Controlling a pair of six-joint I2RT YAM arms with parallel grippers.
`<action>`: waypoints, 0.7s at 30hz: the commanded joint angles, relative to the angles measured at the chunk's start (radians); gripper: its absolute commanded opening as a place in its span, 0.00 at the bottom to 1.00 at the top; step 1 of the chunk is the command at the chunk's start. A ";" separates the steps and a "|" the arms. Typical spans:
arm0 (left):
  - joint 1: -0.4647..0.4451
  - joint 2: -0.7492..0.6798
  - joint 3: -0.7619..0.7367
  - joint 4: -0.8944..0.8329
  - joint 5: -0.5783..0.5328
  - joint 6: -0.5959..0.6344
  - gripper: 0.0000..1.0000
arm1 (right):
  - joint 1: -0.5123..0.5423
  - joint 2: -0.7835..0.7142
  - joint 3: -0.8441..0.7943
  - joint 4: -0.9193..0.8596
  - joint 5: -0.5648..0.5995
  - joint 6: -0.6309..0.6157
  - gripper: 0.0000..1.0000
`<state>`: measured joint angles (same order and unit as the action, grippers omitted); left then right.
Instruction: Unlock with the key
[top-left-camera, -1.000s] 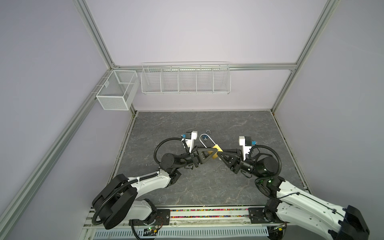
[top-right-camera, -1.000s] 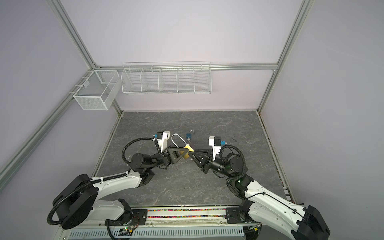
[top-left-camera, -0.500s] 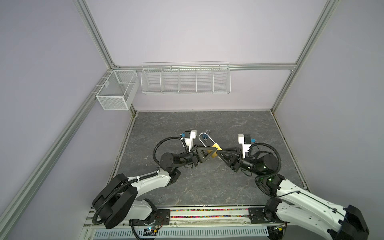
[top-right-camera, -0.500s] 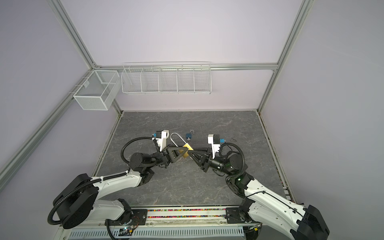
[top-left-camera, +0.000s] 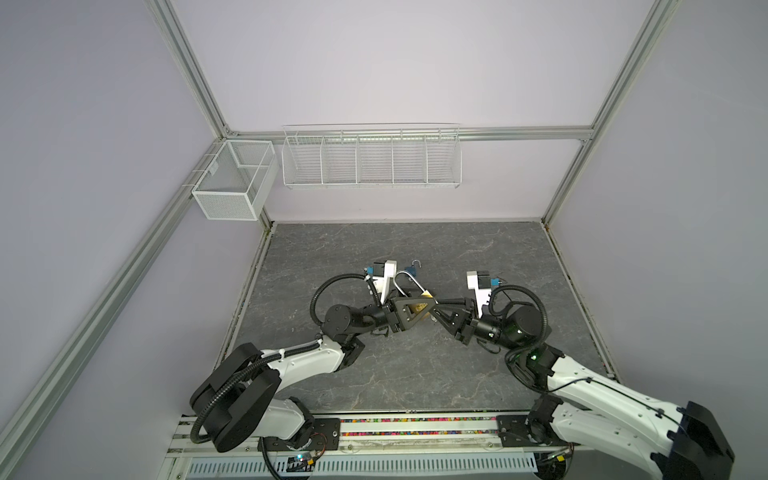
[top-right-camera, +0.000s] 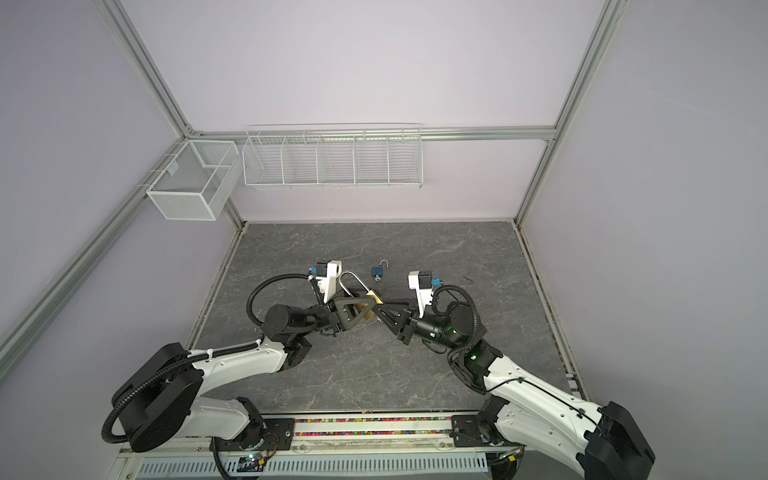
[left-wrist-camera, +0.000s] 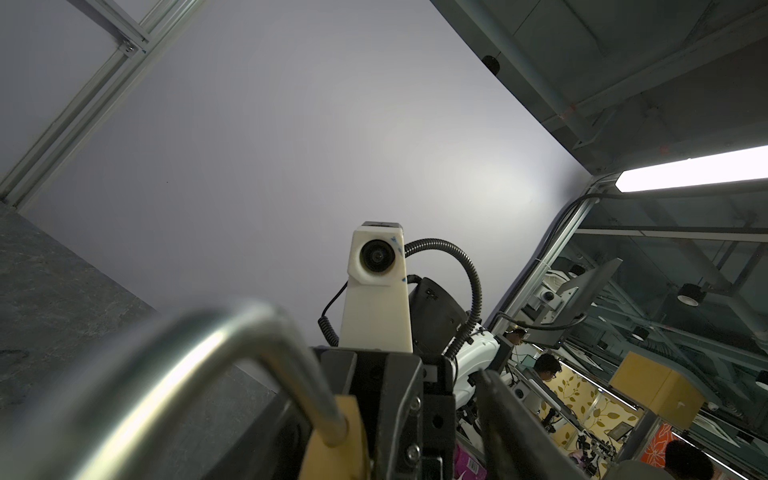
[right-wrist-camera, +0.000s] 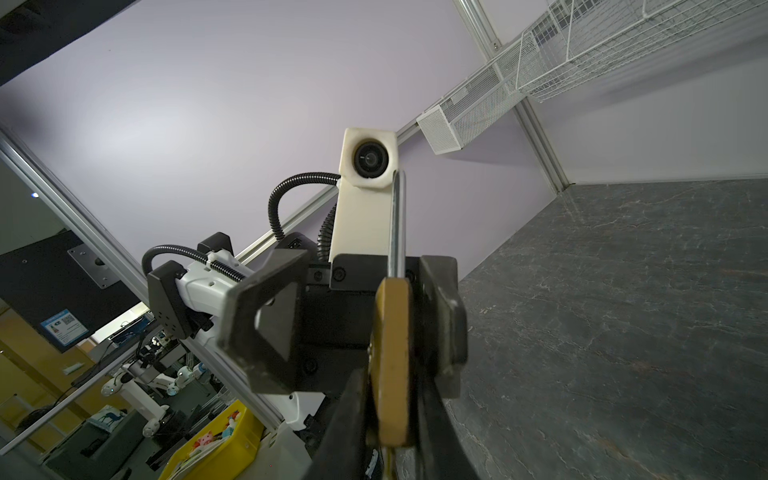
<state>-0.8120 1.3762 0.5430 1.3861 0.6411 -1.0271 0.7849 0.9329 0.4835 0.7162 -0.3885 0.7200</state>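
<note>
Starting with the containers: a white mesh box (top-left-camera: 232, 183) hangs on the left wall, split in two by a divider. A white wire rack (top-left-camera: 370, 160) with five compartments hangs on the back wall. You see only wire and wall through both.

The brass padlock (top-left-camera: 419, 309) is held off the table (top-left-camera: 374, 374), near the middle, where the two grippers meet.
- The right gripper (top-left-camera: 435, 311) has its jaws closed narrow on the brass body. In the right wrist view the body shows edge-on, pinched between both fingers.
- The left gripper (top-left-camera: 413, 312) faces it with jaws wide. One finger (right-wrist-camera: 257, 324) stands well apart from the body and the other sits just beside it. You cannot tell whether that one touches.

The padlock's long axis runs from the body out along the silver shackle (top-left-camera: 404, 283).
- In both top views the shackle end points toward the back wall, leaning a little left.
- The body end points toward the front rail.
- In the left wrist view the shackle (left-wrist-camera: 187, 353) curves close to the lens and one leg enters the brass.
- You cannot tell whether the other leg is released.
- The key is too hidden to make out.

A small blue lock (top-left-camera: 413, 268) lies on the table behind the grippers, near the shackle's bend. Its own little hook looks open.
</note>
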 joint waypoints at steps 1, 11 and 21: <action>0.012 -0.033 -0.046 0.030 -0.056 0.027 0.92 | -0.005 -0.024 -0.012 0.097 0.029 0.020 0.06; 0.036 -0.121 -0.182 0.028 -0.194 0.113 0.99 | -0.026 -0.059 -0.029 0.101 0.109 0.025 0.06; -0.058 -0.088 -0.201 0.031 -0.194 0.158 0.99 | -0.028 -0.019 -0.028 0.163 0.167 0.047 0.06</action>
<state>-0.8303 1.2819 0.3634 1.3861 0.4812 -0.9237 0.7628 0.9234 0.4561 0.7433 -0.2646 0.7471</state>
